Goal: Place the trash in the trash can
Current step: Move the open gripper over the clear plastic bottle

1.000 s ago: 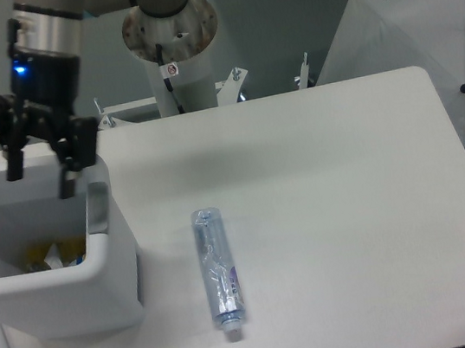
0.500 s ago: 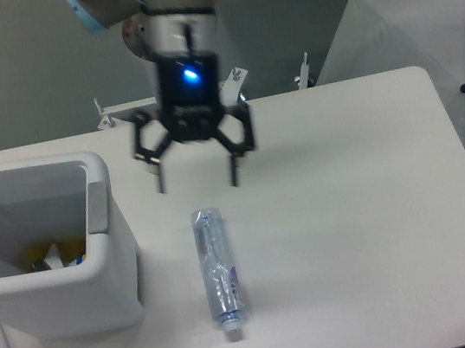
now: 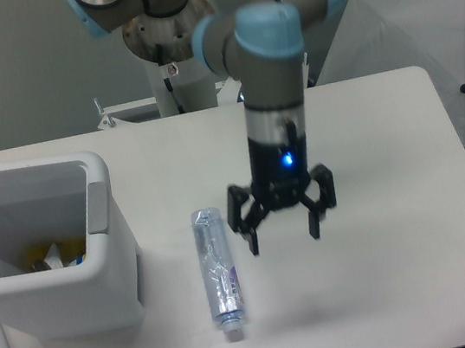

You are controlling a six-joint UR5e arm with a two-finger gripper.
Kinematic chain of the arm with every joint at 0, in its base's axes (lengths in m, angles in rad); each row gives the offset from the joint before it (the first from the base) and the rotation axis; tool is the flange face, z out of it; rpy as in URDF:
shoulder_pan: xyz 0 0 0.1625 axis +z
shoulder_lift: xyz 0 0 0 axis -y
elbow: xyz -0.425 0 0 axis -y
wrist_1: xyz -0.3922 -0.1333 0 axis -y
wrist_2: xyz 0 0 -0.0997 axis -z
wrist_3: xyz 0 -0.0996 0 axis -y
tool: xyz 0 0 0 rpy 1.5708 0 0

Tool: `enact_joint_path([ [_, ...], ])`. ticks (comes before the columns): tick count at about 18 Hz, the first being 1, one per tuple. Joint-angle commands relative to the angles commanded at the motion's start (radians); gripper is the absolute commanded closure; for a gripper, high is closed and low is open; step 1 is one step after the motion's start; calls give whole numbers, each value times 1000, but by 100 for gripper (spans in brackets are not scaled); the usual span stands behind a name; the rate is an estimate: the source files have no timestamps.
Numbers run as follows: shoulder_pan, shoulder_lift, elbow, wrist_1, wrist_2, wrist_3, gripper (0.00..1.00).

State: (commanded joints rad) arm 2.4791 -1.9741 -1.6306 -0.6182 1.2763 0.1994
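End effector (image 3: 284, 239) spread wide, empty, just right of bottle (image 3: 218, 272); snack bag (image 3: 51, 254) inside bin (image 3: 108, 280).

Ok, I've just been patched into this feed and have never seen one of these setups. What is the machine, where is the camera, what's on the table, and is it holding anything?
There is one view, from a fixed camera looking down at the table from the front. The machine is a single jointed robot arm, grey with light blue caps, mounted behind the table's far edge. At its tip is a black two-finger gripper with a small blue light; its fingers are spread apart and hold nothing. To the gripper's left in the picture, a clear crushed plastic bottle lies flat on the table, cap end toward the camera. At the left stands the white trash can, open at the top; something yellow and blue, likely the snack bag, lies inside. A white umbrella printed SUPERIOR sits off the table at upper right.
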Motion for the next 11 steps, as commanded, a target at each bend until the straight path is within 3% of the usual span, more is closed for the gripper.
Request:
enact_joint_path([
  [4,-64,-104,34,2,34,3,0],
  [7,-115,-155,49,3,87,-3,0],
  [11,-129,-212,84,3,107,-9,0],
])
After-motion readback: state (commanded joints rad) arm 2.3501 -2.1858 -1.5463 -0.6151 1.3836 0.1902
